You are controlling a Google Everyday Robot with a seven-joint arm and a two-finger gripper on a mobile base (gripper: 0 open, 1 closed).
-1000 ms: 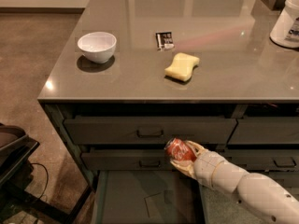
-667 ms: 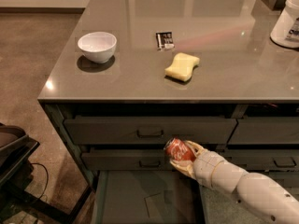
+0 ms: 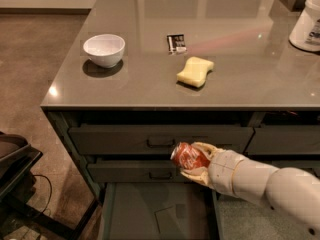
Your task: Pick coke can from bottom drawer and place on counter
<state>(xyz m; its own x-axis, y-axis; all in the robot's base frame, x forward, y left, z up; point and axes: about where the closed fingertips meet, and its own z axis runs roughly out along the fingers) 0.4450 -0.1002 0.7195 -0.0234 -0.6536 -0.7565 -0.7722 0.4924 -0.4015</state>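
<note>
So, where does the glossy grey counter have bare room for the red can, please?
The grey counter is bare between white bowl and yellow sponge, and right of the sponge; mostly bare around the black packet. The gripper holds the red can below its edge.

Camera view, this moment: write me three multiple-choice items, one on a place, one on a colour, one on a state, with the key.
1. Where is the coke can? A in the gripper, before the drawer fronts; B on the ground; C out of sight.
2. What colour is the sponge on the counter? A blue; B yellow; C red.
3. The bottom drawer is: A shut; B pulled open; C taken out.
Key: A, the jaws are shut on the can; B, it is pale yellow; B, its bare floor shows.
</note>
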